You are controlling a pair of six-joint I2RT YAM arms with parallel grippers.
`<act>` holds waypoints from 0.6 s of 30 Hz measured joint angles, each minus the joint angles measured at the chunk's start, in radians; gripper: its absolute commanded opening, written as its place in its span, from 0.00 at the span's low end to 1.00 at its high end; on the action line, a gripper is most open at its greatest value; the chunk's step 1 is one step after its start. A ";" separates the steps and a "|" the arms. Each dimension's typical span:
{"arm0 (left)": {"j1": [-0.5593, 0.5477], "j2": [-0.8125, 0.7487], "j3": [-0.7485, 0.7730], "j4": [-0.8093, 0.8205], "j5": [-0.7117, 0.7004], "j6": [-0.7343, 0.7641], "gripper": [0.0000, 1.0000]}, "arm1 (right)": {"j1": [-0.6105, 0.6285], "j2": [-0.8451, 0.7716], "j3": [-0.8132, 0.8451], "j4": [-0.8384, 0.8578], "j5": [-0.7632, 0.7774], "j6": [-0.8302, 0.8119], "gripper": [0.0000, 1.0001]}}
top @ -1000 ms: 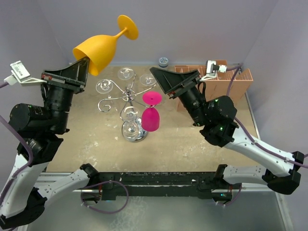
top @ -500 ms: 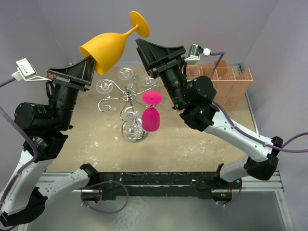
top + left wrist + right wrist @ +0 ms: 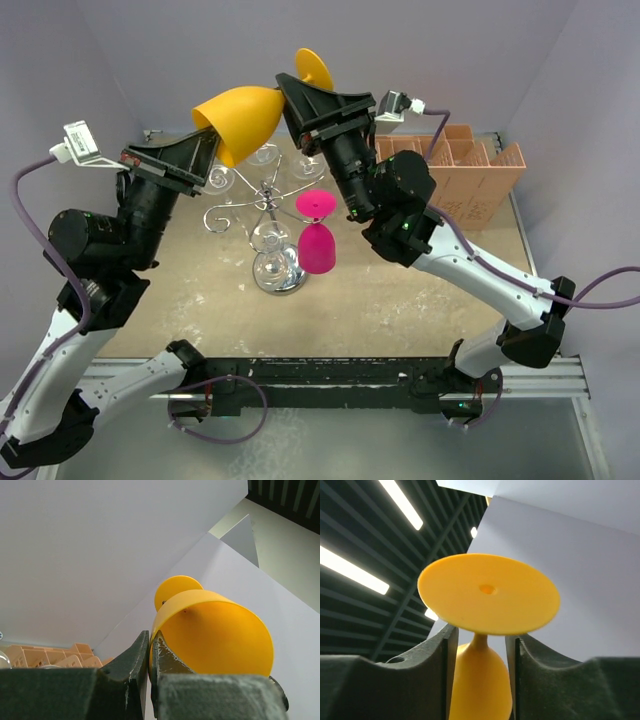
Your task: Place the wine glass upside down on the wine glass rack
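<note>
Black arm bases sit at the near desk (image 3: 400,300) edge, left arm on the left and right arm on the right, both reaching up and inward. Mid-desk stands the wine glass rack (image 3: 262,205), silver wire on a round mirrored base. A pink glass (image 3: 314,245) already hangs on it foot-up, and clear glasses (image 3: 268,262) hang from other scroll arms.

Above the rack's far side, well clear of the wire, is the yellow wine glass (image 3: 240,115), held in the air. The left gripper (image 3: 213,150) is clenched on the bowl wall at the rim, one finger inside and one outside, as the left wrist view shows.

The glass's long axis runs roughly level, left to right. The open mouth faces the left arm, and the stem and foot (image 3: 487,592) point toward the right arm.

The right gripper (image 3: 290,92) is at the foot end. Its jaws are apart and straddle the stem (image 3: 480,642) just under the foot, with a gap on both sides, so there is no contact yet.

This looks like a handover: the right arm is placed to take the stem. Judgement: once it grips there, the glass has to swing bowl-down and the stem slide into a free scroll arm below. The foot disc sits close over the jaws, so a slip along the stem is the risk.

An orange-pink slotted box (image 3: 470,170) sits at far right, not involved.
</note>
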 measured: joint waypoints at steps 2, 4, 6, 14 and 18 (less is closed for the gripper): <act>0.000 -0.008 -0.002 -0.008 0.010 0.002 0.00 | 0.000 0.000 0.000 0.013 0.003 0.011 0.34; 0.000 -0.020 -0.011 -0.013 0.019 0.002 0.00 | 0.000 0.000 -0.003 0.031 0.004 0.019 0.24; 0.000 -0.035 -0.018 -0.023 0.026 0.002 0.00 | 0.000 0.000 -0.014 0.058 0.004 0.025 0.15; 0.000 -0.071 -0.023 -0.066 0.035 0.012 0.17 | 0.007 -0.003 -0.087 0.167 -0.027 0.050 0.00; 0.000 -0.090 -0.023 -0.109 0.032 0.022 0.36 | 0.006 -0.006 -0.119 0.200 -0.034 0.019 0.00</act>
